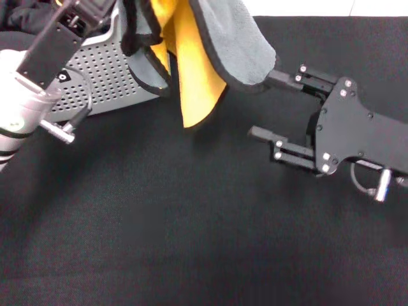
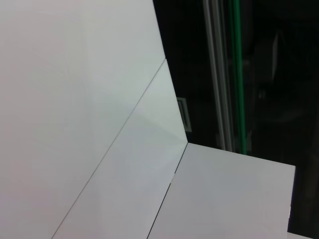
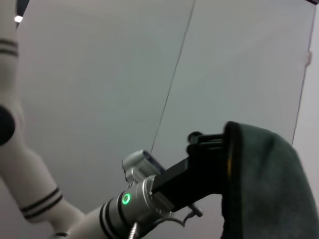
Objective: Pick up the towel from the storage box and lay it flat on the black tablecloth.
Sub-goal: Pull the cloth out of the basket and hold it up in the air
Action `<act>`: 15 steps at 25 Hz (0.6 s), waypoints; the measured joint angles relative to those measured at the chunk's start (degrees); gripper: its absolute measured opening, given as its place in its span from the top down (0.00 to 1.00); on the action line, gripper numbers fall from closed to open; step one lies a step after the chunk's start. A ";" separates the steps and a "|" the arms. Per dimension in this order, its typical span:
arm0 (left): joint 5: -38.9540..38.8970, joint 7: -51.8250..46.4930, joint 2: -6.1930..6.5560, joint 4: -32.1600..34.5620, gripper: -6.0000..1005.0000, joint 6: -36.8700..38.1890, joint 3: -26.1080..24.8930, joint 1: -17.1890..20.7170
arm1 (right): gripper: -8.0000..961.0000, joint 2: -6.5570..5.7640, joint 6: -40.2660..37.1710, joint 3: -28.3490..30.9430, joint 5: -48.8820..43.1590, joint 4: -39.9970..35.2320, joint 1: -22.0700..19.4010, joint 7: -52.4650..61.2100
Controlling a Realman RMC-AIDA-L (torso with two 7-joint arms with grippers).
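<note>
Black tablecloth (image 1: 159, 242) with grey perforated storage box (image 1: 105, 80) upon it.

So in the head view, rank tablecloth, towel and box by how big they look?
1. Tablecloth, fills most of the view.
2. Towel, hanging raised and nearer the camera, so it looks enlarged.
3. Box, partly hidden by the left arm and towel; its true size is unsure.

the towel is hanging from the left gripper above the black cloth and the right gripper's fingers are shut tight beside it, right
Not quite. The towel does hang from the left gripper, up at the head view's top edge, over the black cloth in front of the basket. But the right gripper is open: the head view shows its fingers spread apart, the farther one touching the towel's grey edge.
</note>
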 joint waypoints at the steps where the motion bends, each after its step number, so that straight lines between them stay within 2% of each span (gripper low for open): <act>1: -0.01 0.07 -0.03 -0.57 0.97 0.00 0.01 -0.39 | 0.36 0.00 0.89 -2.18 1.90 -1.16 -0.91 -1.82; 7: -0.63 0.14 -0.06 -1.45 0.97 -0.04 0.04 -0.89 | 0.36 0.00 7.89 -10.16 9.24 -8.67 -6.19 -11.90; 15: -1.05 0.16 -0.06 -2.10 0.97 -1.15 0.07 -0.77 | 0.36 0.00 9.73 -11.93 12.28 -11.02 -8.22 -21.65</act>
